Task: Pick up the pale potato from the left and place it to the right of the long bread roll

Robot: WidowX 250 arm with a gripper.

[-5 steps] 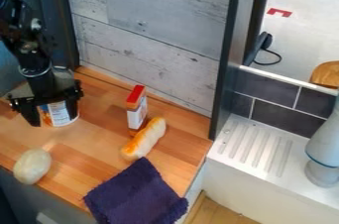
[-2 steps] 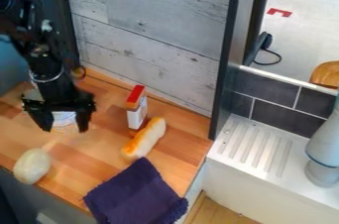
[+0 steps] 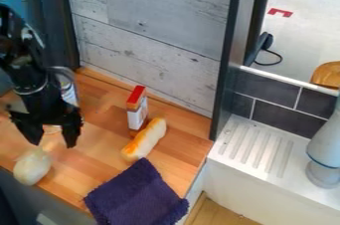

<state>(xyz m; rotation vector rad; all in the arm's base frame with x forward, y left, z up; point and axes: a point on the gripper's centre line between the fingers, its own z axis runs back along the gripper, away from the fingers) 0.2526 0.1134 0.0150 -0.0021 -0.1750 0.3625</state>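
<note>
the gripper hangs over the counter, its fingers spread, tips pointing down, with nothing seen pinched in them. nearest is the white lump, smooth and rounded, lying on the wood just below the tips in the view, closer to the left-hand finger as seen; whether that finger touches it i cannot tell. up behind the fingers, beside the wrist, stands the can, partly hidden by the arm. something pale shows in the gap between the fingers, too covered to name.

to the right of the fingers in the view, well apart from them, the box stands upright with its red top. the bread lies at a slant just beside it, its lower end pointing back toward the fingers' side. below that, down and right of the fingers, the dark cloth drapes over the counter's edge. far right of the fingers is a white ridged drainer.
</note>
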